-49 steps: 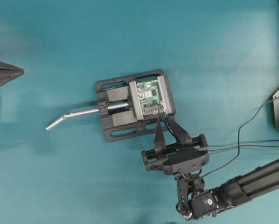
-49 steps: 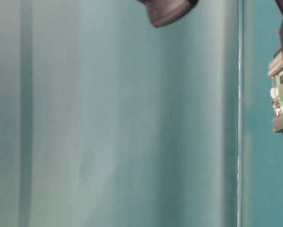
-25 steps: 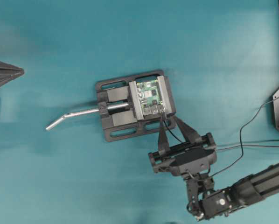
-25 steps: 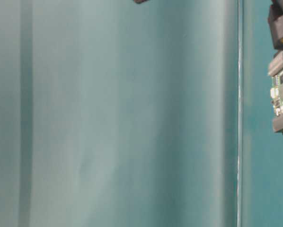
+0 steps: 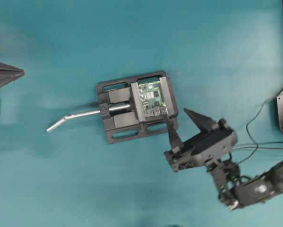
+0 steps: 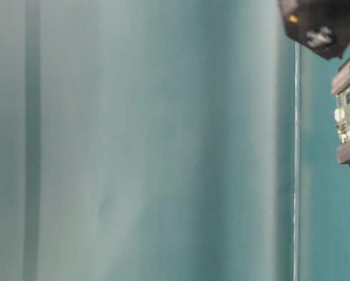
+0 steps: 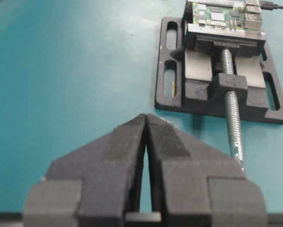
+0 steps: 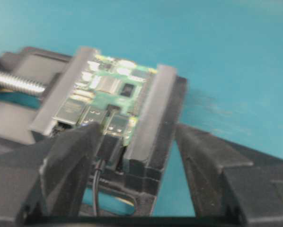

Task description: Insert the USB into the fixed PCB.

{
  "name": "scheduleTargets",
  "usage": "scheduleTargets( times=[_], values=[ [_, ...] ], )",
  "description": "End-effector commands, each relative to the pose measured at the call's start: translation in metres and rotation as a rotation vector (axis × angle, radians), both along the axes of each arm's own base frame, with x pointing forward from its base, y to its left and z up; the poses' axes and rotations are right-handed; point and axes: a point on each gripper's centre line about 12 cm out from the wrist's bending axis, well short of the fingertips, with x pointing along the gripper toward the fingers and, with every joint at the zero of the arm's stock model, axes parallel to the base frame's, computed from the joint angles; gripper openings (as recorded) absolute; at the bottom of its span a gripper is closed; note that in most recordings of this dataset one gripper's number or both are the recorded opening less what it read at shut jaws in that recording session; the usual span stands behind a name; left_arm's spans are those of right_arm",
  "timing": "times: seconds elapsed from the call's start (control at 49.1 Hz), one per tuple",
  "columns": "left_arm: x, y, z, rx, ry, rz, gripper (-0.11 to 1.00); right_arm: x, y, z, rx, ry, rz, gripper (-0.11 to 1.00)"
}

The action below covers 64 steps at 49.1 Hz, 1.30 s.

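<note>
Opened the right black gripper [image 5: 185, 125] wide and pulled back. Left the tiny dark USB plug [image 8: 109, 143] sitting in the small green board [image 8: 109, 94]. Looked done. Kept the left gripper [image 7: 146, 127] shut, empty.

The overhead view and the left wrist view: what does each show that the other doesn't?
Only the overhead view shows the right gripper, its black jaws spread wide, next to the vise. Only the left wrist view shows the left gripper up close, with its dark fingers pressed together. Both show the small green circuit board clamped in the black vise with grey jaws, the thin black cable plugged into the board, and the teal table.
</note>
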Motion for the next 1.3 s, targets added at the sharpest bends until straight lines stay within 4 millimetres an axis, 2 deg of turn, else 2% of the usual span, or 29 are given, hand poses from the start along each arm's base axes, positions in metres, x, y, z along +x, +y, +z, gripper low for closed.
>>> scheduleTargets(
  times=[0.0, 0.326, 0.836, 1.284],
  values=[
    [0.002, 0.001, 0.012, 0.010, -0.027, 0.005, 0.00, -0.008, -0.004, 0.016, 0.044, -0.027, 0.078, 0.70],
    [0.002, 0.001, 0.012, 0.009, -0.026, 0.005, 0.00, -0.050, -0.026, 0.025, 0.100, -0.008, 0.329, 0.70],
    [0.002, 0.001, 0.012, 0.009, -0.024, 0.005, 0.00, -0.120, -0.069, 0.030, 0.202, -0.040, 0.562, 0.70],
    [0.002, 0.001, 0.012, 0.009, -0.024, 0.003, 0.00, -0.169, -0.103, 0.045, 0.162, -0.192, 0.747, 0.70]
  ],
)
